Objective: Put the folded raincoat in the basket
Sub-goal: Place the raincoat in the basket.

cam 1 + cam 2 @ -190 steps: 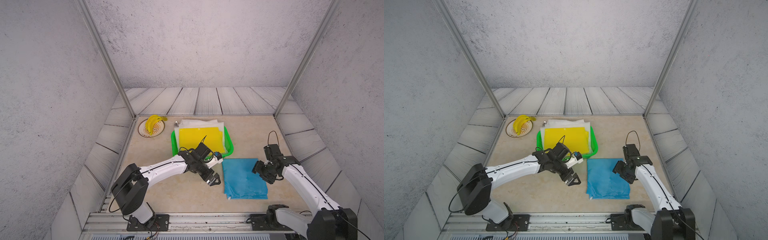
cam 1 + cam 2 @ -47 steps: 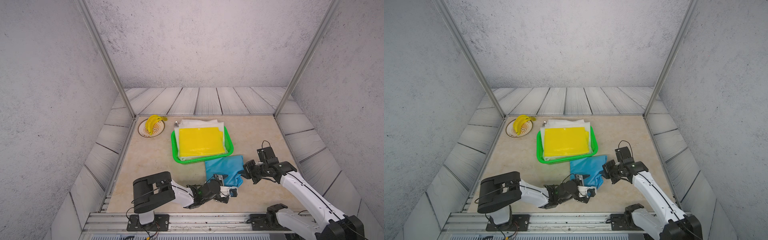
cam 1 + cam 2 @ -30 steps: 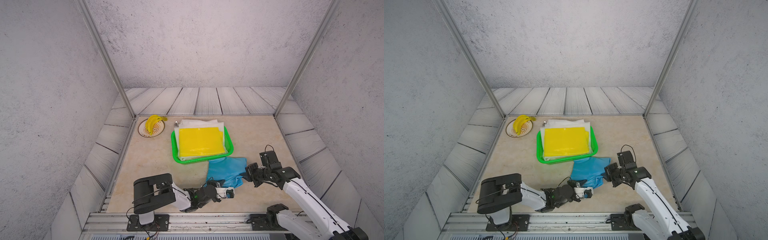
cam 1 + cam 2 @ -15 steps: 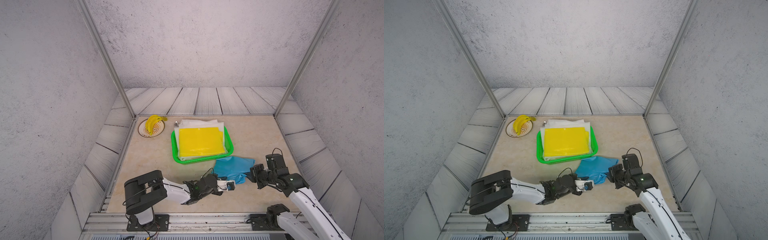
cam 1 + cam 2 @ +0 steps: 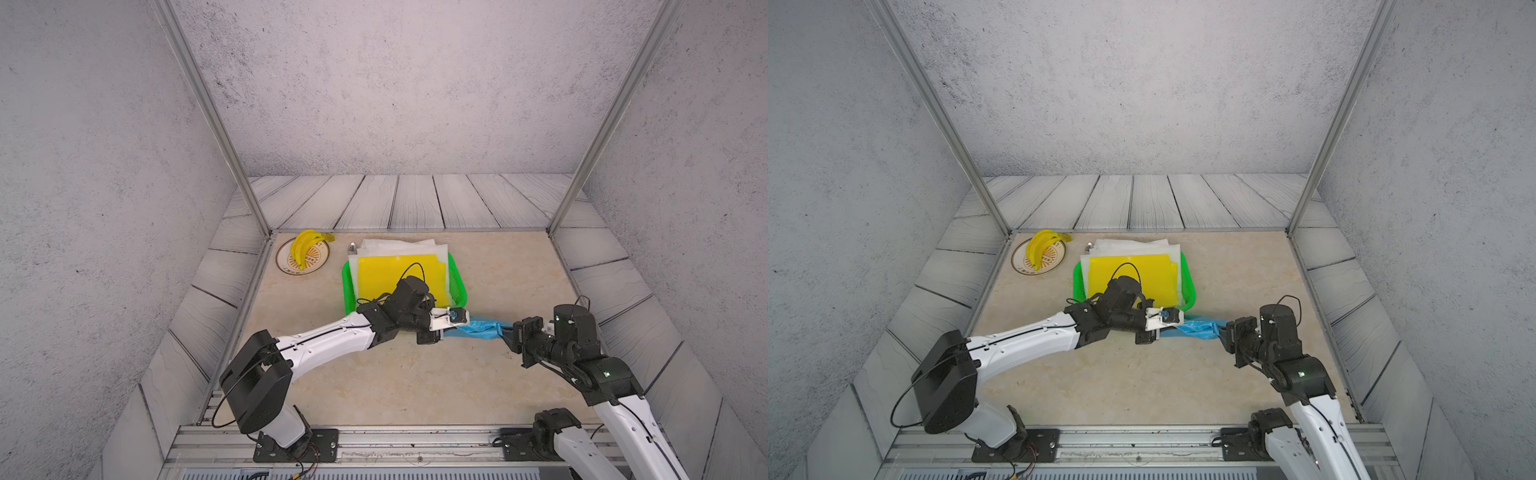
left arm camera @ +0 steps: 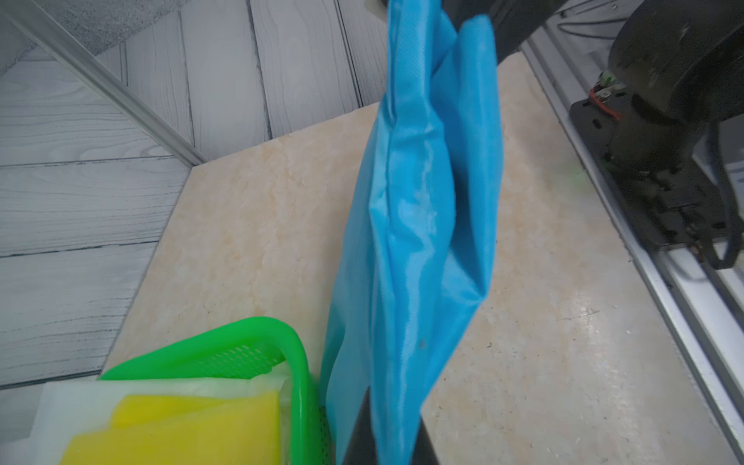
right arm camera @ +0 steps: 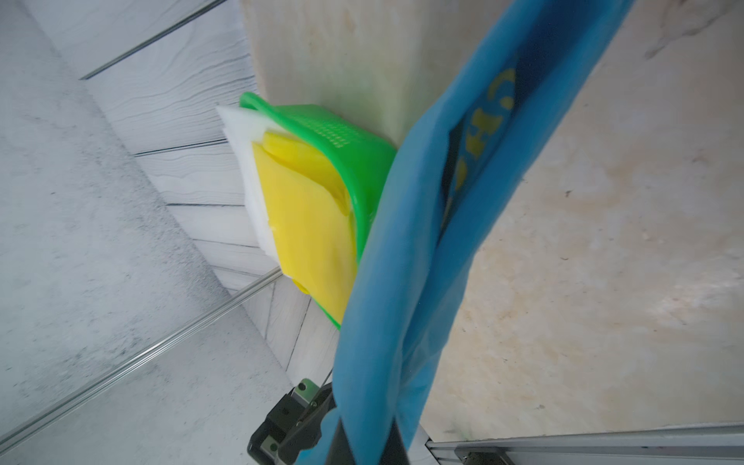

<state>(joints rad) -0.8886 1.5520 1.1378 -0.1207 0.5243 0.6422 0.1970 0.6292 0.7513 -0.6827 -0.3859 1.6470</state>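
Observation:
The blue folded raincoat (image 5: 478, 328) (image 5: 1196, 330) hangs stretched between my two grippers, lifted off the table just in front of the basket's near corner. My left gripper (image 5: 446, 328) (image 6: 392, 406) is shut on its left end. My right gripper (image 5: 509, 332) (image 7: 368, 435) is shut on its right end. In the wrist views the blue cloth (image 6: 418, 225) (image 7: 402, 261) sags in folds and shows yellow print. The green mesh basket (image 5: 457, 286) (image 5: 1188, 286) (image 6: 298, 354) (image 7: 362, 161) holds a yellow folded garment on white ones.
A plate (image 5: 318, 262) with bananas (image 5: 305, 247) sits at the back left, with a small metal object (image 5: 352, 248) beside the basket. Aluminium frame posts rise at both back corners. A metal rail (image 5: 415, 440) with the arm bases runs along the front edge.
The left gripper has shut on the raincoat's left end. Both arms have risen and moved toward the basket, lifting the blue cloth off the table so it hangs between them.

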